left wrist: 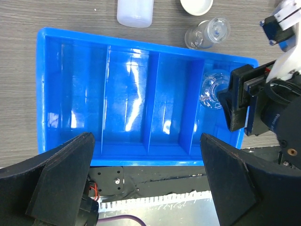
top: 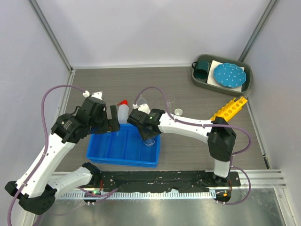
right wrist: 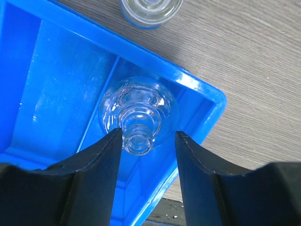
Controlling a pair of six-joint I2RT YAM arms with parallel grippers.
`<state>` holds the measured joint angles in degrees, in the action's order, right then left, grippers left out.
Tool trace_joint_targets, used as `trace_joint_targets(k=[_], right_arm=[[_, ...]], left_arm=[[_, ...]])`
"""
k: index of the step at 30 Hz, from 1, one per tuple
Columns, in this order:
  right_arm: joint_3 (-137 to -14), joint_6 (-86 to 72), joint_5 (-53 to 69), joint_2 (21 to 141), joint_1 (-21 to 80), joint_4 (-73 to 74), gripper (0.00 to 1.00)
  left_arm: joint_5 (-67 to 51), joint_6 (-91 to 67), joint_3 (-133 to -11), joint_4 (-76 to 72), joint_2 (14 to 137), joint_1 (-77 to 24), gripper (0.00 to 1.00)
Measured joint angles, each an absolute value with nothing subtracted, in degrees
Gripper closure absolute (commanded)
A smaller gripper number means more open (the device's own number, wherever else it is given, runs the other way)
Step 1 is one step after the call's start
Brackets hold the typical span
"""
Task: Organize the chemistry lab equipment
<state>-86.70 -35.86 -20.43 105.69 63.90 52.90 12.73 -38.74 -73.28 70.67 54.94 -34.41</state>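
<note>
Flask, outline blurry, seemingly loose between right end effector's parted fingers; left end effector agape.

The table is flat and grey-brown, with thin wood lines running across it. 3 plain walls stand around it: a back wall, a left wall and a right wall. All 3 are pale, almost white. A thin metal left post leans up in the back left corner, and a right post leans up in the back right corner. At the near edge of the table lies a silver rail with a black strip on it. Below that is a shiny metal sheet. The light is soft and even, and the shadows are faint.
</note>
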Motion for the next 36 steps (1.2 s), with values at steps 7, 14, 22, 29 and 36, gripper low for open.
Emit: trace_joint_targets(k=[7,14,22,29,36], right_arm=[[-94.98,-34.24,-20.32,104.01,62.78,57.56,0.40],[-98.43,-31.99,-19.73,98.72,48.62,57.45,0.40],[-100.27,-31.27,-20.32,104.90,32.97,56.51,0.41],[-107.83,-30.44,-18.52,116.97,28.25,55.77,0.42],[-110.48,-30.06,-17.21,122.23,27.51,55.72,0.45]], left_arm=[[11.92,-38.61,-72.23,70.00,55.02,-34.41,0.00],[10.90,-38.79,-71.79,69.71,54.33,-34.41,0.00],[10.90,-38.76,-71.00,69.76,49.82,-34.41,0.00],[10.87,-38.76,-70.76,70.39,46.74,-34.41,0.00],[10.92,-38.74,-70.76,71.64,45.63,-34.41,0.00]])
